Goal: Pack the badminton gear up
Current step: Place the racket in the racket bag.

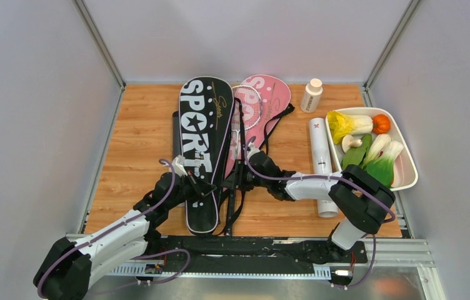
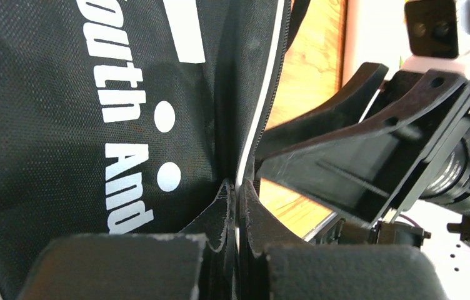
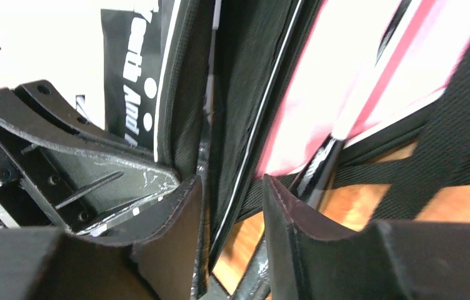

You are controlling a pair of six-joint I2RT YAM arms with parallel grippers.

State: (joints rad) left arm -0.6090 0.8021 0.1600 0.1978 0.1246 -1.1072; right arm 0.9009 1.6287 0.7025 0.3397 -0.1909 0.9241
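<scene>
Two claws work black bag (image 1: 201,144) on desk (image 1: 129,150): L claw (image 2: 237,187) pinches its open edge, R claw (image 3: 232,184) spread astride it. Racket (image 1: 248,107) atop pink bag (image 1: 273,94), white tube (image 1: 321,162) unpacked; early stage.

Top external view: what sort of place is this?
Probably a lab robot cell: plain grey panel walls, wooden tabletop, staged props like the black racket-shaped SPORT bag and white tray of toy vegetables.

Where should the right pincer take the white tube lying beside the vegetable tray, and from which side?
I'd grip the white tube on its bare far half, from above, closing across its narrow width. It lies flat, running far to near, with the tray close on its right and the right arm crossing over its near half.
</scene>
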